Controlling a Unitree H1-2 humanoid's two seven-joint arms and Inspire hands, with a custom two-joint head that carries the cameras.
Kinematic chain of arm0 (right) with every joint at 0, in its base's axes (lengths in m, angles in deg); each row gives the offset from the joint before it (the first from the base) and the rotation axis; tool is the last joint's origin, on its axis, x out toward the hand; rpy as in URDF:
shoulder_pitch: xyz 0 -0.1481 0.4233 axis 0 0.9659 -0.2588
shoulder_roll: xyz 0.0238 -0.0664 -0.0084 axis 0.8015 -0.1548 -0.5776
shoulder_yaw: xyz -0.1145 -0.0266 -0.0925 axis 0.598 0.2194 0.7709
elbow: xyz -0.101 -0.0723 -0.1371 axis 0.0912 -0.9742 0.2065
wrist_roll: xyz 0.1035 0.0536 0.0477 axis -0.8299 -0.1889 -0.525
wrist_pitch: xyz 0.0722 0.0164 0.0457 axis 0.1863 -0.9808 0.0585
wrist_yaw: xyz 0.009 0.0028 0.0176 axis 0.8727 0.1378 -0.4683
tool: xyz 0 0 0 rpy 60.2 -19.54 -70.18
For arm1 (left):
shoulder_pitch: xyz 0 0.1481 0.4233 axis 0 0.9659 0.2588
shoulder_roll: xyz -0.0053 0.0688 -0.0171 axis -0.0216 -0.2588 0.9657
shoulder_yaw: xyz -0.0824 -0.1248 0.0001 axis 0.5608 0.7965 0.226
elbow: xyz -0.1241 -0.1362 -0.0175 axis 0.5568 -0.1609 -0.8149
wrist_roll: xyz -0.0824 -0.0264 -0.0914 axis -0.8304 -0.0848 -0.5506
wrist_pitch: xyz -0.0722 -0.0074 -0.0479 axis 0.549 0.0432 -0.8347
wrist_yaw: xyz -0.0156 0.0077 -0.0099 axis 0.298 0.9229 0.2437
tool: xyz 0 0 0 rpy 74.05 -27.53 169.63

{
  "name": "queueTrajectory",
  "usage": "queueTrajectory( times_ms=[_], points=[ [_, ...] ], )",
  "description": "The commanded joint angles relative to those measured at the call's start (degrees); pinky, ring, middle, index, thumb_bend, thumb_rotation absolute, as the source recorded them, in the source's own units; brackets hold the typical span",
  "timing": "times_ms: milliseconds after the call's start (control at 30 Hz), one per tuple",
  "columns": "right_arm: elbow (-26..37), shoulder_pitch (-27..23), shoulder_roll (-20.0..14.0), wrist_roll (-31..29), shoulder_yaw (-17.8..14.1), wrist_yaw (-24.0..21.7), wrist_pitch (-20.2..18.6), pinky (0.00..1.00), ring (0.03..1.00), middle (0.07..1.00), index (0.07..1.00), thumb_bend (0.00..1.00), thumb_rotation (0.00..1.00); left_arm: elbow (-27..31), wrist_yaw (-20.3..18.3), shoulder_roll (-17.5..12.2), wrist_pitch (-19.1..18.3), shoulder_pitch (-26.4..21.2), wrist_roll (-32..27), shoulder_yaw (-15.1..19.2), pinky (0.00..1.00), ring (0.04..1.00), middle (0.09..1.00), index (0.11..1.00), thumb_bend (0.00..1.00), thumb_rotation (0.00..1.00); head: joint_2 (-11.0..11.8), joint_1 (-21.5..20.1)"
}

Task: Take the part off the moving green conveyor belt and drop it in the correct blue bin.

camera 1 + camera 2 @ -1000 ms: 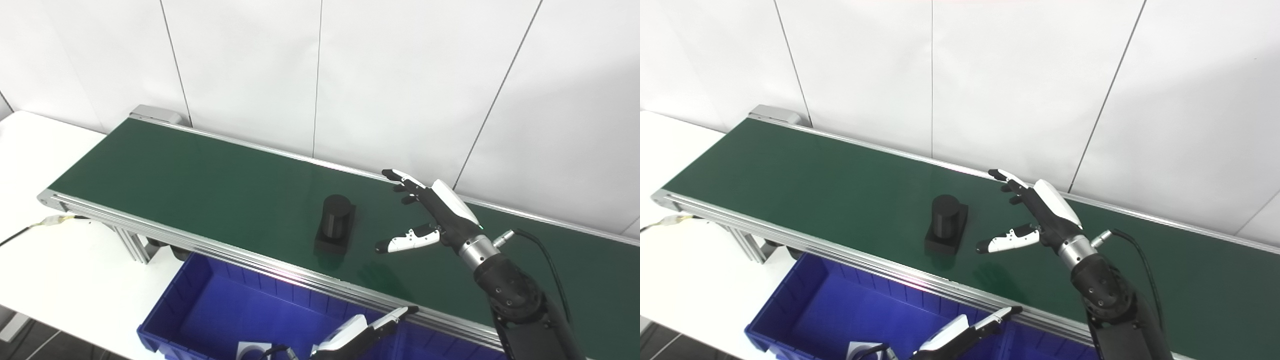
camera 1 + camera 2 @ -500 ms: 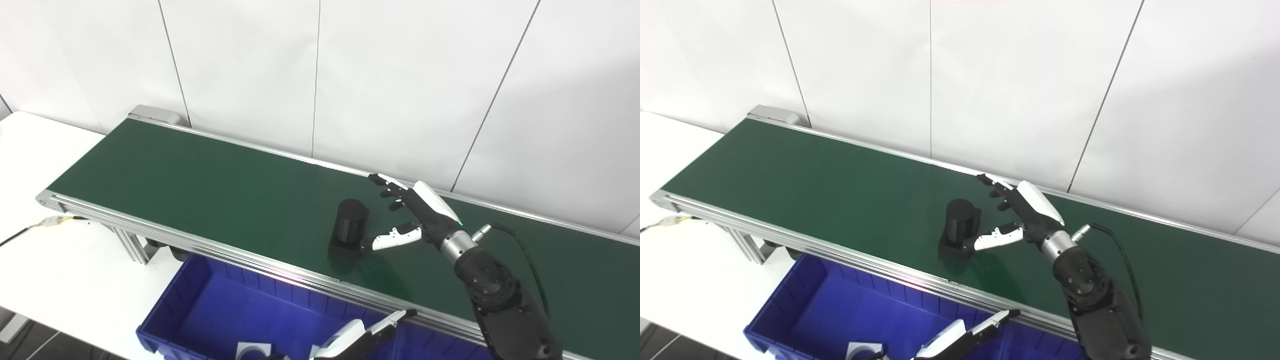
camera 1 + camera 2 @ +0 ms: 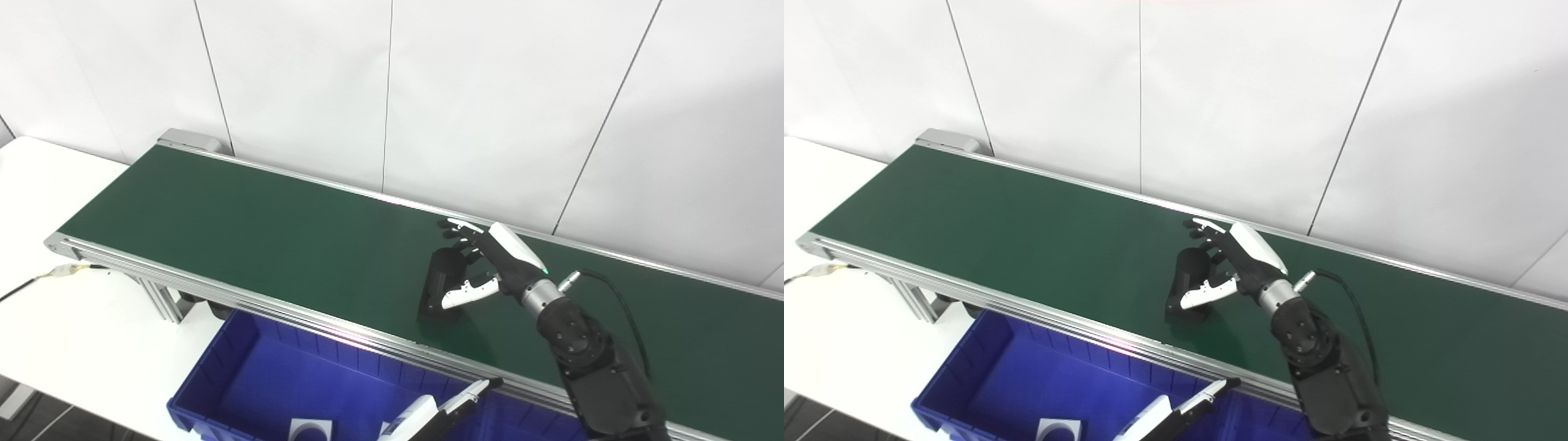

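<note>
On the green belt (image 3: 257, 233), the right hand (image 3: 490, 263) reaches its open fingers and thumb around the upright black part (image 3: 440, 283), while the left hand (image 3: 438, 413), fingers straight and empty, hovers over the blue bin (image 3: 245, 373).

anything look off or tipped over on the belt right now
No: the black part on the green belt looks upright, its cylinder not leaning away from the right hand, whose fingers and thumb are still open around it. It is standing square on its base. Nothing looks odd.
</note>
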State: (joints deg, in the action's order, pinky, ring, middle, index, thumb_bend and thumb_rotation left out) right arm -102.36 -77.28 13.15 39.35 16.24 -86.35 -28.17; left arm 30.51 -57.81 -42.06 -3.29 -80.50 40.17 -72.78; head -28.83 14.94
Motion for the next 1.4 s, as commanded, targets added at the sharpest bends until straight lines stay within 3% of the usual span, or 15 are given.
queueTrajectory(
  times_ms=[0,133,233,267,333,367,433,467,500,600,833,1000,1167,1367],
  points=[
    [0.3,-2.9,1.0,0.7,0.0,2.0,-1.3,0.62,0.714,0.793,0.865,0.87,0.15,2.1,1.3,0.3,2.1,0.0,-0.2,-0.1,0.86,0.954,0.994,0.991,0.91,0.48,-0.2,-0.2],
    [-1.5,-3.0,1.1,1.9,0.6,2.7,-2.0,0.56,0.655,0.783,0.818,0.79,0.03,2.5,1.2,0.4,2.0,0.2,-0.2,-0.2,0.85,0.952,0.995,0.991,0.91,0.46,-0.5,0.2],
    [-3.1,-3.0,0.9,4.0,1.6,4.2,-2.3,0.51,0.59,0.749,0.771,0.74,0.0,2.9,0.9,0.6,1.6,0.4,-0.6,-0.2,0.85,0.947,0.993,0.989,0.92,0.47,-0.7,0.2],
    [-3.5,-3.0,0.7,4.8,2.0,4.6,-2.3,0.5,0.528,0.715,0.742,0.63,0.0,3.0,0.8,0.6,1.7,0.4,-0.8,-0.2,0.85,0.949,0.993,0.988,0.91,0.48,-0.7,0.2],
    [-4.0,-2.9,0.3,5.9,2.6,5.3,-3.0,0.51,0.471,0.655,0.688,0.53,0.0,2.9,0.9,0.7,1.8,0.4,-0.9,-0.3,0.85,0.95,0.99,0.988,0.91,0.49,-0.9,0.1],
    [-4.4,-2.8,0.1,6.5,2.9,5.9,-2.8,0.51,0.47,0.653,0.686,0.52,0.0,3.0,0.9,0.7,1.8,0.4,-0.9,-0.3,0.85,0.949,0.99,0.988,0.91,0.49,-0.9,0.1],
    [-4.8,-2.7,-0.4,7.4,3.5,6.9,-3.1,0.5,0.432,0.561,0.629,0.52,0.0,3.1,0.7,0.7,1.8,0.4,-1.2,-0.2,0.85,0.95,0.991,0.988,0.91,0.49,-1.1,0.0],
    [-4.8,-2.6,-0.6,8.0,3.6,7.2,-3.7,0.5,0.419,0.526,0.567,0.52,0.0,3.0,0.6,0.8,1.9,0.4,-1.6,-0.2,0.86,0.952,0.992,0.987,0.91,0.48,-1.1,0.0],
    [-4.6,-2.5,-0.8,8.4,3.9,7.2,-4.5,0.45,0.406,0.51,0.548,0.52,0.0,2.9,0.5,0.8,2.0,0.4,-1.8,-0.2,0.86,0.952,0.992,0.987,0.91,0.48,-1.1,0.1],
    [-4.0,-2.2,-1.1,9.3,4.1,6.7,-6.9,0.38,0.43,0.536,0.488,0.51,0.0,3.0,0.5,0.7,1.8,0.3,-1.8,-0.3,0.87,0.954,0.994,0.988,0.91,0.48,-1.2,0.2],
    [-2.5,-1.0,-1.6,9.9,4.0,7.6,-8.6,0.38,0.446,0.551,0.459,0.51,0.0,2.6,0.9,0.6,2.4,0.1,-1.8,-0.4,0.87,0.957,0.993,0.988,0.91,0.5,-1.3,0.3],
    [-1.5,0.8,-1.3,8.6,2.0,13.0,-5.9,0.34,0.465,0.558,0.459,0.5,0.0,3.0,0.7,0.7,1.7,0.1,-1.7,-0.2,0.86,0.95,0.991,0.986,0.91,0.49,-1.3,0.1],
    [1.1,2.5,-0.8,6.8,-0.5,18.6,-3.4,0.28,0.421,0.526,0.52,0.49,0.0,2.6,0.8,0.5,2.1,-0.2,-2.2,0.0,0.87,0.949,0.988,0.984,0.9,0.45,-1.2,-0.1],
    [6.1,4.1,-0.6,6.0,-3.0,22.2,-3.3,0.26,0.385,0.479,0.552,0.48,0.0,2.1,0.4,0.1,2.3,-0.6,-3.3,0.4,0.86,0.944,0.989,0.983,0.9,0.45,-1.1,-1.1]
  ],
)
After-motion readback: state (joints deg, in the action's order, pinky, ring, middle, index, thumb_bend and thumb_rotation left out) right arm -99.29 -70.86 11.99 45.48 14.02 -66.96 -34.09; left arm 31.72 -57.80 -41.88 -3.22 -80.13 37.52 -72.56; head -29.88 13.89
